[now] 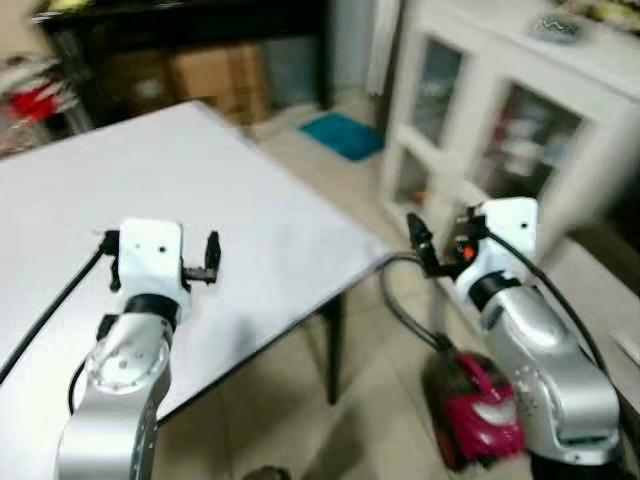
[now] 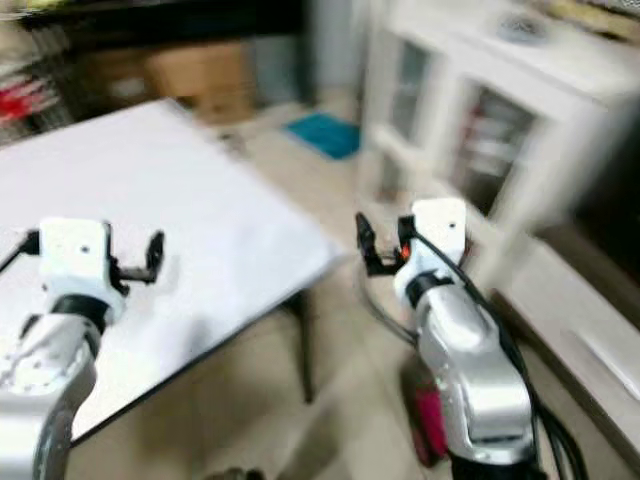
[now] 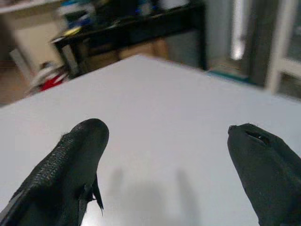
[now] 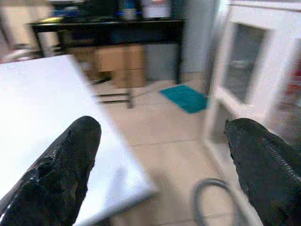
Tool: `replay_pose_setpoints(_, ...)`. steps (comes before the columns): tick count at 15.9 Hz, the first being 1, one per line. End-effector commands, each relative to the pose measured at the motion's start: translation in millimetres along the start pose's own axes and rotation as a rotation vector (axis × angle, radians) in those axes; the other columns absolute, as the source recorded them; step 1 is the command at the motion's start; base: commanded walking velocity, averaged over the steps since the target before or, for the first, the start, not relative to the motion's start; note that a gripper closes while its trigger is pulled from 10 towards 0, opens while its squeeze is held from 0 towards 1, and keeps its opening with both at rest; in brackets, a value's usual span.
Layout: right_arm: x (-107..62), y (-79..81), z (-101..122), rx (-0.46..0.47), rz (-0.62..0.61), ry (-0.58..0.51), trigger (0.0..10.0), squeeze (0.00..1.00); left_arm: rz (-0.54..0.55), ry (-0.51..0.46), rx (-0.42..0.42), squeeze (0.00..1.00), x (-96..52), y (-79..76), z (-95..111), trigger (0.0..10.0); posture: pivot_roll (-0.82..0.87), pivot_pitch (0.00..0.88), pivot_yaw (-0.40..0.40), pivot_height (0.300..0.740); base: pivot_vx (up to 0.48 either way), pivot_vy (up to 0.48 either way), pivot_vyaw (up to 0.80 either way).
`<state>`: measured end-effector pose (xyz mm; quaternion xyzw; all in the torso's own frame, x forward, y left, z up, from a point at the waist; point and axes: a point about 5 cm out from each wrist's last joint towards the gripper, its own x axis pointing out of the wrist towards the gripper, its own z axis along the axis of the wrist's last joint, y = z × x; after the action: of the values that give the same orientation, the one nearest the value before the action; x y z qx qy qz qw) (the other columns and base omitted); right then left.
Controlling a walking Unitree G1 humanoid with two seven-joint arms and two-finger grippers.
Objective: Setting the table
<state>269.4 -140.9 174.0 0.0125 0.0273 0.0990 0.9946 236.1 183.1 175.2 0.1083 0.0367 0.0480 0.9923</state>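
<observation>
The white table (image 1: 230,190) is bare, with no tableware on it. My left gripper (image 1: 160,258) hovers over the table's near part, and in the left wrist view its two black fingers (image 3: 70,160) stand wide apart, open and holding nothing. My right gripper (image 1: 443,243) is off the table's right corner, above the tiled floor. Its fingers (image 4: 61,165) are also spread open and hold nothing. The head views are blurred.
A white cabinet (image 1: 500,120) with glass doors stands at the right. A pink vacuum cleaner (image 1: 480,400) with a grey hose (image 1: 400,310) lies on the floor below my right arm. A teal mat (image 1: 345,133), cardboard boxes (image 1: 215,75) and a black sideboard (image 1: 180,25) lie beyond the table.
</observation>
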Motion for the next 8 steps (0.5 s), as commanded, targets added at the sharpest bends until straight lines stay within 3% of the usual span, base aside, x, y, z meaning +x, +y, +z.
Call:
replay_pose_setpoints(1,1.6,4.5,1.5,0.003,0.025,-0.012,10.0,1.0,-0.005,0.004,0.005,0.0,-0.9,1.4,0.6,10.0,-0.09,0.034,-0.001,0.74,0.0,0.289,0.8)
replay_pose_setpoints(6,3.7,7.6,-3.0,0.028,0.02,-0.01,10.0,1.0,-0.003,0.006,0.036,0.0,3.5,3.9,1.0,10.0,-0.08,0.021,0.009,0.74,0.0,0.369,0.75)
replay_pose_setpoints(8,4.4,5.5,-3.9,0.047,-0.007,-0.017,10.0,1.0,-0.012,0.003,0.041,0.0,4.7,3.6,1.7,10.0,-0.08,0.016,0.016,0.74,0.0,0.399,0.0)
